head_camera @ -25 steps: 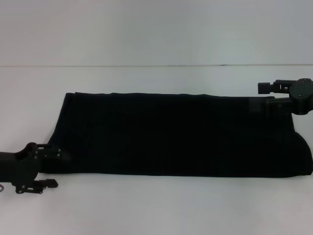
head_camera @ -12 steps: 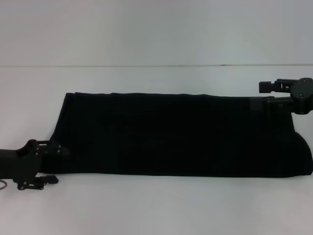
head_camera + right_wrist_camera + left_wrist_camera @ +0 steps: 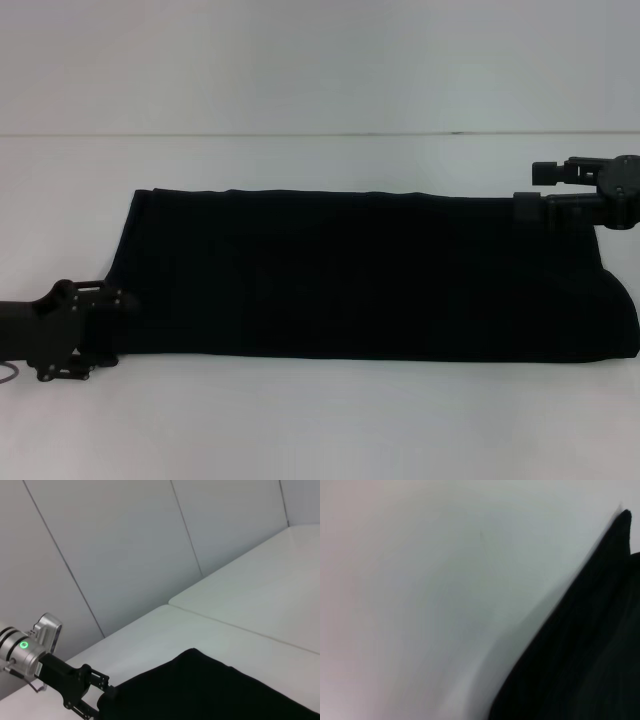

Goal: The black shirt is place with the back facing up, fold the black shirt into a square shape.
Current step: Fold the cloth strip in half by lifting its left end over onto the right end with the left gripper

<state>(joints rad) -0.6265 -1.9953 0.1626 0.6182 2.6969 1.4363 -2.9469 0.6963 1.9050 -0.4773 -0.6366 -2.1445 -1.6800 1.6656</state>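
**Both grippers at opposite ends of a long folded band**

Head view: the large matte black fabric shirt (image 3: 370,275) lies flat on the white table (image 3: 320,430) as a long band. The left gripper (image 3: 98,335) sits at its near left corner, fingers parted around the edge, not visibly clamped. The right gripper (image 3: 535,188) sits at the far right corner, fingers spread, holding nothing visible.

Left wrist view: only a corner of the shirt (image 3: 580,650) on the table; no fingers show.

Right wrist view: the left gripper (image 3: 100,697) touches the shirt's corner.

The end-over-end fold seems next, calling for firm grips first.
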